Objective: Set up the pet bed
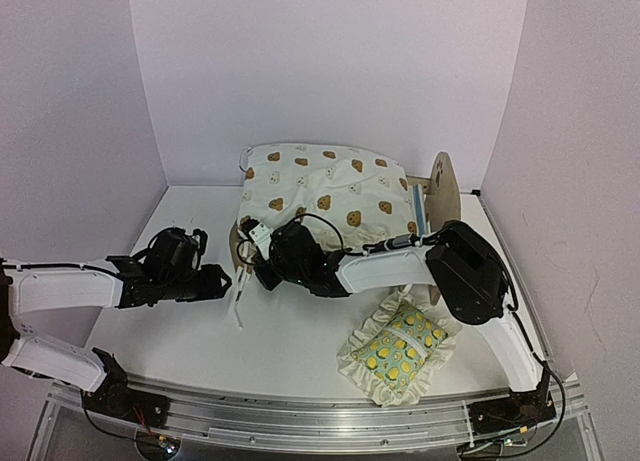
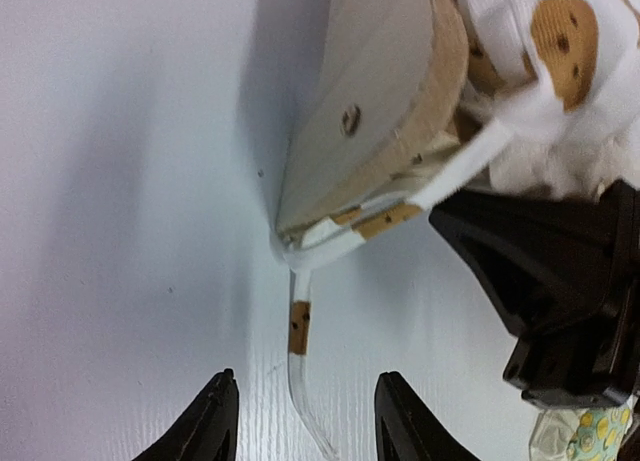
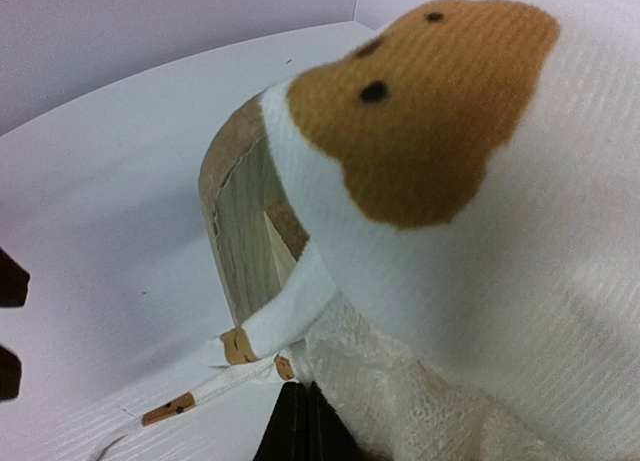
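**Light-wood pet bed [image 1: 447,191] mid-table, near back wall**

Paw-cutout headboard on the right, bear-print cushion [image 1: 320,186] draped over the frame. Left gripper [image 2: 305,426] fingers apart, empty, short of a cushion tie [image 2: 298,326]. Right gripper [image 3: 300,426] fingers together against the cushion's underside.

We see the pet bed [image 2: 370,131] in pale bare wood, matt, its cut edge darker and rougher. The cushion [image 3: 480,281] is cream ribbed cloth printed with brown bears, with a coarser, open weave underneath. Its tie [image 2: 297,331] is a flat cloth strip. The pillow [image 1: 400,346] is printed cloth with a frilled edge. The table [image 2: 120,231] is white, smooth and faintly shiny. The left end effector [image 2: 305,421] and right end effector [image 3: 300,426] are black plastic with a slight gloss. We take the white covers of the left arm [image 1: 55,286] and right arm [image 1: 375,271] for smooth plastic, and the rail [image 1: 300,413] for dull metal.
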Available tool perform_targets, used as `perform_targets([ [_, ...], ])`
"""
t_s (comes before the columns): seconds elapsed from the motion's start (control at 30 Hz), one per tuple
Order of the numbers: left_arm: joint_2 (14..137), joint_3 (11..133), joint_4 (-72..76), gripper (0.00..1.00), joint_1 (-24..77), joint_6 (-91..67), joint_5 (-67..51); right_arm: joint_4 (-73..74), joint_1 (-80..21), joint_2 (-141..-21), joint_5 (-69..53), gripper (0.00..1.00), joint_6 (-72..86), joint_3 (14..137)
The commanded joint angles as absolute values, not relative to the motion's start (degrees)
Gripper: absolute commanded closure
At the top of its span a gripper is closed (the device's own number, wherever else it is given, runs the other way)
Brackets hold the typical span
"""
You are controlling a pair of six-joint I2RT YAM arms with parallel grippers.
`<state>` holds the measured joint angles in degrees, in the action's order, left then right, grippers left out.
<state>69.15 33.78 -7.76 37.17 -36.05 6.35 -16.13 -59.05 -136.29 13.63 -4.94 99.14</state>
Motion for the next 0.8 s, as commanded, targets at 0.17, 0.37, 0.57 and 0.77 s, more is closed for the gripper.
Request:
perform_targets([
  [0.17,71.8,38.5,-2.4,0.52,31.6,-36.2,9.0,-19.0,-59.2,-139.7,12.3,1.00,-3.2,104.4],
  [0.37,78.2,39.3,3.8,0.54,27.2,-35.1,2.5,-22.9,-59.2,-140.4,10.4,1.00,-2.2,103.6],
  [0.57,83.0,40.0,8.7,0.54,24.5,-33.4,-4.5,-30.2,-59.3,-141.1,8.4,1.00,-2.0,100.8],
  [0.77,87.3,42.2,9.9,0.55,23.7,-32.6,-6.5,-34.5,-59.2,-142.0,7.0,1.00,-2.3,100.3],
])
